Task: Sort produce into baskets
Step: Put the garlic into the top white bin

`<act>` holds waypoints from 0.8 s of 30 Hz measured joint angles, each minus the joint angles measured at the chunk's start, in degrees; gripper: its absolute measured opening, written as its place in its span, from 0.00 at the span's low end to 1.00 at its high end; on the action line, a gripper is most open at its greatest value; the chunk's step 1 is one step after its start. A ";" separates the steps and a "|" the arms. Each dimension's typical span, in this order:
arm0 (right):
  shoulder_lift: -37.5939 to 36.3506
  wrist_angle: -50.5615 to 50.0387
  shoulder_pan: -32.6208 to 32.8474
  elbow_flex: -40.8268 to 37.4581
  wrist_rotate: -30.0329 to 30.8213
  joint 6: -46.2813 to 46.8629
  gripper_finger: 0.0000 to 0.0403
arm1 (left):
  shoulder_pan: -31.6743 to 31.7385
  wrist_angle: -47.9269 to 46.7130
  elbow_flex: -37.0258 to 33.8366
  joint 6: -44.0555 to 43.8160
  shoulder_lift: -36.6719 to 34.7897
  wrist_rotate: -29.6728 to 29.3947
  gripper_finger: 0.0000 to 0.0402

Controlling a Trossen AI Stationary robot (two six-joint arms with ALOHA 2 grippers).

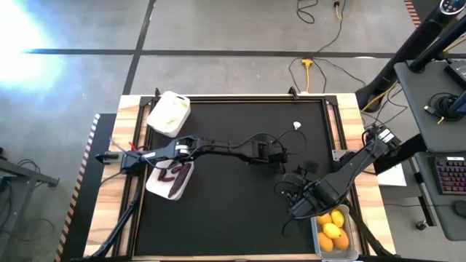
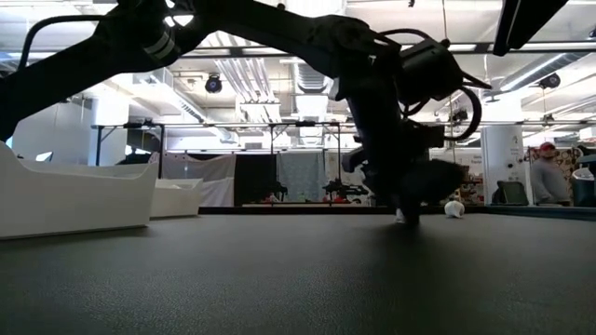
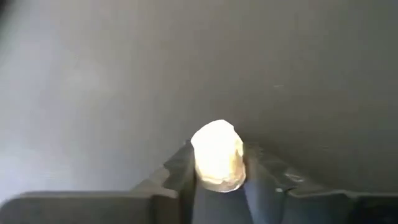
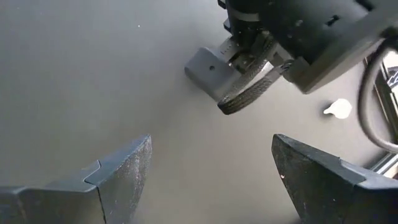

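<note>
Garlic bulb pinched in the left gripper (low over the mat), ready for carrying to a basket; right gripper waits spread beside the fruit basket.

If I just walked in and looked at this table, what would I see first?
Probably the left end effector in the middle of the black table, with a white garlic bulb between its fingers. Then the bright yellow and orange fruits in the basket at the table's near right corner, beside the waiting right end effector.
</note>
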 joint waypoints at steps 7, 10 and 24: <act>0.31 5.04 2.76 -4.24 3.38 3.59 0.81 | -1.63 -7.82 -0.27 3.92 -3.68 -12.31 0.10; 0.35 9.67 4.35 -9.49 3.25 5.53 0.81 | -2.21 -13.04 -0.27 4.46 -6.82 -18.44 0.10; 0.33 18.06 5.35 -24.64 2.42 10.52 0.81 | 1.10 -27.52 -6.66 1.77 -26.80 -25.15 0.11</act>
